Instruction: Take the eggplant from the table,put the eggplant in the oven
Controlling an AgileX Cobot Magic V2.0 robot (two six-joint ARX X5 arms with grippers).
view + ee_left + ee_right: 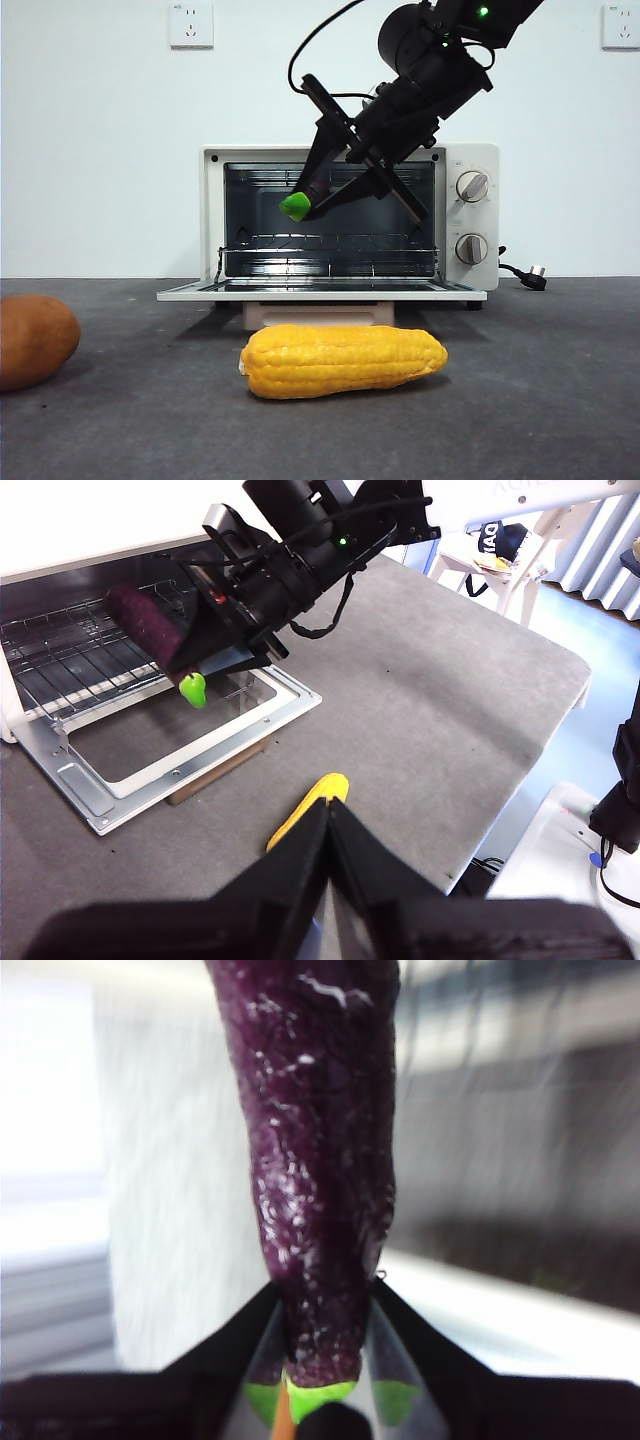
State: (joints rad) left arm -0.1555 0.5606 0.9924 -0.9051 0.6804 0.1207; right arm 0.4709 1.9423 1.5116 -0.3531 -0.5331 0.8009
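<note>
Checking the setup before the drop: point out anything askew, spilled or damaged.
Nothing spilled or damaged. The eggplant hangs tilted in the right claw at the open oven, stem pointing outward. Corn lies on the table before the door.

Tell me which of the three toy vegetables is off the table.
The eggplant, purple with a green cap, held by the right gripper before the open oven. The corn and potato lie on the table.

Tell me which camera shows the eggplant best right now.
The left wrist view: the eggplant shows almost whole, purple body and green cap, held by the right gripper over the oven door. The front view shows mostly its green end; the right wrist view, a blurred close-up.
</note>
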